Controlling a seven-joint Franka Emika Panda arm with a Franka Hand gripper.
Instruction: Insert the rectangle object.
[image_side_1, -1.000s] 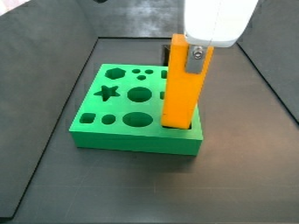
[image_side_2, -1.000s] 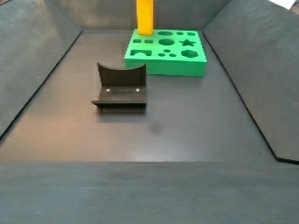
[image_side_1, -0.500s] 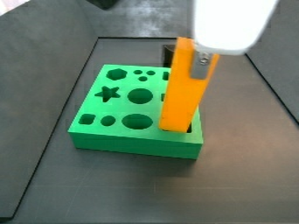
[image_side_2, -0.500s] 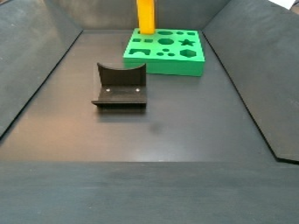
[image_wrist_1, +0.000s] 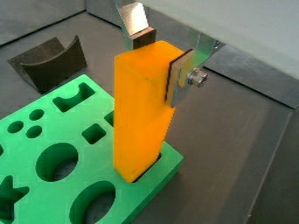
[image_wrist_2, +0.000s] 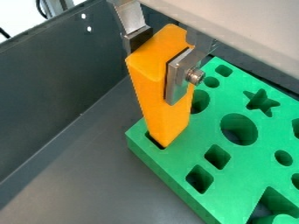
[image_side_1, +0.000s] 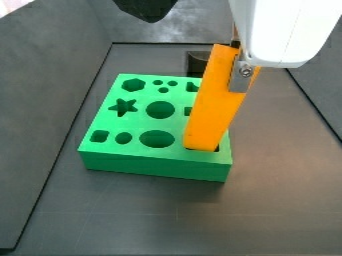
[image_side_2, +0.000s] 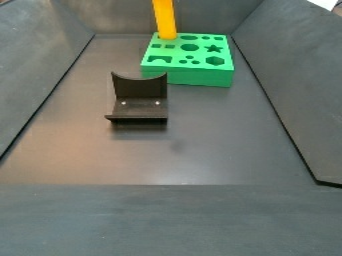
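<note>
Enclosure: dark matte floor (image_side_2: 187, 170) with sloped dark walls (image_side_2: 40, 60) all round. No clutter beyond the parts below.

Green block (image_side_1: 134, 135) with shaped holes sits at the far end of the floor in a side view (image_side_2: 201, 60), about 12 o'clock from the floor's centre. Dark curved holder (image_side_2: 138, 98) is close beside it, at roughly 10 o'clock from centre, empty.

Rectangle object (image_side_1: 214, 95): orange bar, lower end in a slot at the block's corner (image_wrist_2: 158, 140), most of its length above the top face. It leans in a side view, top toward 1 o'clock, not plumb.

Gripper (image_wrist_1: 163, 57) is at the bar's upper end, silver fingers (image_wrist_1: 181, 74) clamped flat on opposite faces, closed to bar width.

Step, my read: insertion under way, the bar's end looks entered but not seated. The next move probably calls for squaring the bar upright to the slot, then pushing straight down. Pushing while tilted risks jamming on the slot edge.
</note>
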